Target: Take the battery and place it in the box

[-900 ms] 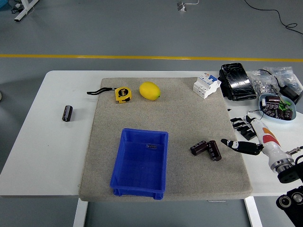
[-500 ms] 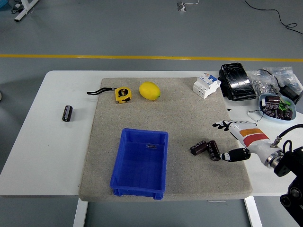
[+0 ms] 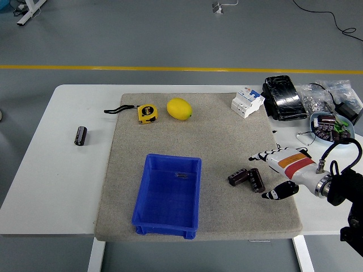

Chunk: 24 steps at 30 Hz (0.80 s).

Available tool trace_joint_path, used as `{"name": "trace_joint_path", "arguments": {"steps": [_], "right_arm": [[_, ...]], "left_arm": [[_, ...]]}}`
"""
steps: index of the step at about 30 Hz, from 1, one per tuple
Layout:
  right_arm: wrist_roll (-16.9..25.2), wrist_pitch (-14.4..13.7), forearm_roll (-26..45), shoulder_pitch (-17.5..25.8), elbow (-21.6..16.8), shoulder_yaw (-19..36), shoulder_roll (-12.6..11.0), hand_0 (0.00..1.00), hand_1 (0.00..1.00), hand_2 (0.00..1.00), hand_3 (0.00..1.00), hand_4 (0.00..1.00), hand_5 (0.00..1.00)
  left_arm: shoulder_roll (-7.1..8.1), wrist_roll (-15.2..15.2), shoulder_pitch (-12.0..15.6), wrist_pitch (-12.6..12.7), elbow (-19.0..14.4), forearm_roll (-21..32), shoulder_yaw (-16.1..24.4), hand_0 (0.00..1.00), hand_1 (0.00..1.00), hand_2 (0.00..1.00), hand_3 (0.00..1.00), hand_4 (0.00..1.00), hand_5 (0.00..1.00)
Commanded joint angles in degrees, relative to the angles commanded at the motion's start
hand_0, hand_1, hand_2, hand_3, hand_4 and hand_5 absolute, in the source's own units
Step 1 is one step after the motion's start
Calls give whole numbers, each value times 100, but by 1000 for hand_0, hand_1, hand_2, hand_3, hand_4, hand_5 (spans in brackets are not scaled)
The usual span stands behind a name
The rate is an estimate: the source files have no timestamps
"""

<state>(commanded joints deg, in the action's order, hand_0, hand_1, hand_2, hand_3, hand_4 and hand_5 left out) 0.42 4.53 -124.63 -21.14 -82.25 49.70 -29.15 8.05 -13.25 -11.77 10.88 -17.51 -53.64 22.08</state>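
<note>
Two dark cylindrical batteries [image 3: 248, 178] lie side by side on the grey mat, right of the blue box [image 3: 168, 195]. The box is open-topped, at the mat's front middle. My right hand [image 3: 265, 174] comes in from the right, fingers spread just above and to the right of the batteries and thumb low beside them, holding nothing. A third battery [image 3: 81, 136] lies alone on the white table at far left. The left arm is out of view.
A yellow tape measure [image 3: 147, 113], a lemon [image 3: 179, 108] and a white circuit breaker [image 3: 247, 102] sit along the mat's back. Right of the mat are a black pack [image 3: 284, 97], plastic bags and a blue bowl [image 3: 331, 127] of parts.
My right hand has turned from edge-on to palm-down and moved left, its fingers spreading out next to the two batteries. The batteries have not moved.
</note>
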Motion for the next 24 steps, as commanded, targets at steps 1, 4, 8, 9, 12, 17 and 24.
{"name": "trace_joint_path", "arguments": {"steps": [1,4,8,9,12,17,24], "right_arm": [[-3,5,14,-71,31,-76,-6,748,759,807,858,998,251],[9,-15,74,-254,127,-249,-13,741,751,799,845,998,238],[13,-30,100,-442,264,-414,-40,738,743,795,836,998,219],[15,-36,93,-481,301,-452,-42,738,743,795,836,998,219],[9,-18,13,-588,396,-551,-51,738,743,795,836,998,219],[7,19,-104,-721,546,-712,-54,736,738,793,835,998,205],[68,32,-79,-755,785,-800,19,724,730,790,835,998,204]], "left_arm": [[0,-7,1,-5,-1,-10,7,676,621,663,639,657,679],[2,-14,-7,-16,-2,-29,20,675,621,665,638,656,677],[7,-1,-36,-21,-5,-20,5,673,622,668,638,656,677],[7,0,-40,-21,-6,-19,5,673,622,668,638,656,677],[4,3,-43,-14,-7,-5,4,673,622,668,638,656,677],[6,2,-53,-19,-13,-12,5,676,622,670,639,656,677],[1,-8,-48,-38,-18,-56,22,674,624,668,639,656,677]]}}
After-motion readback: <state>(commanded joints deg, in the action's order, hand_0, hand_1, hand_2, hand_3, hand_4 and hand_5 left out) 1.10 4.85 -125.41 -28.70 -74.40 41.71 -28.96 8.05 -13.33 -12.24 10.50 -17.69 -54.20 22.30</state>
